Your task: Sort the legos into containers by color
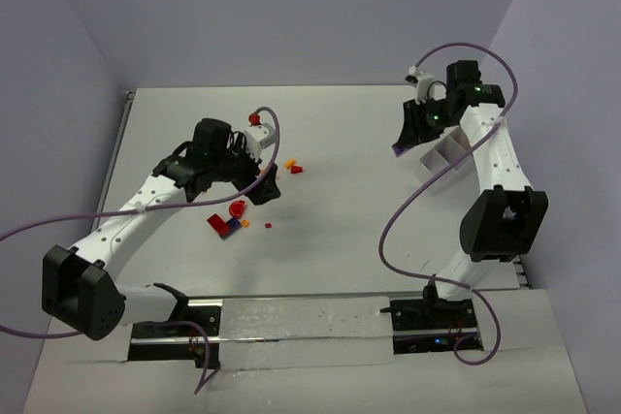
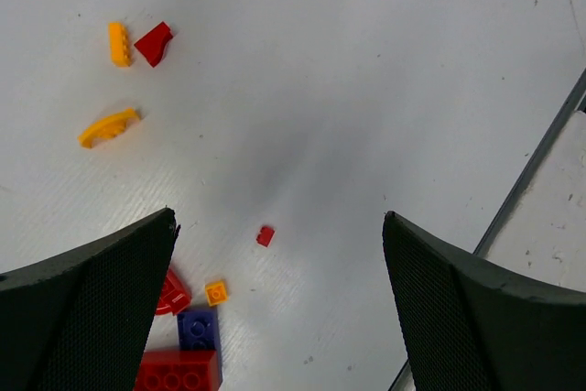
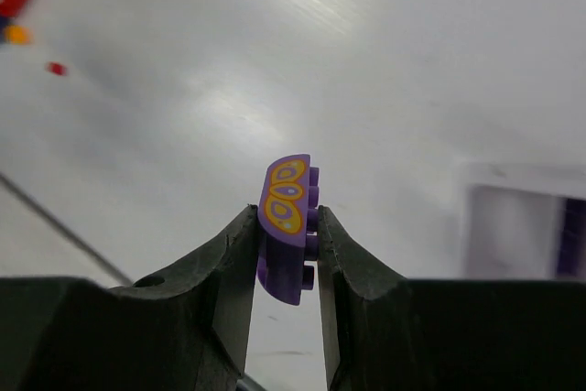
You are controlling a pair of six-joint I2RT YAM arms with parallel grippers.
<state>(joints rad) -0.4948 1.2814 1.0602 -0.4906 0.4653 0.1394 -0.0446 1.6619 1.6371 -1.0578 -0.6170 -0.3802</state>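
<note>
Left pincer hangs spread wide at centre-left of the top view, gripping nothing. In its wrist view a small red lego lies on the table between the two fingers, slightly left of the midline. A cluster of red, orange and purple legos sits against the left finger at the frame's lower left.

Right pincer, at the upper right of the top view, is clenched on a purple lego. The piece stands upright between the fingers, its long axis running along them, its studs turned toward the right finger and its printed face toward the left one.

The white container lies to the pincer's right, at the right edge of the wrist frame, with a purple shape just visible inside. From above, it sits just right of the held piece, beside the right arm and well apart from the left. The drop therefore looks like a short shift rightward.
</note>
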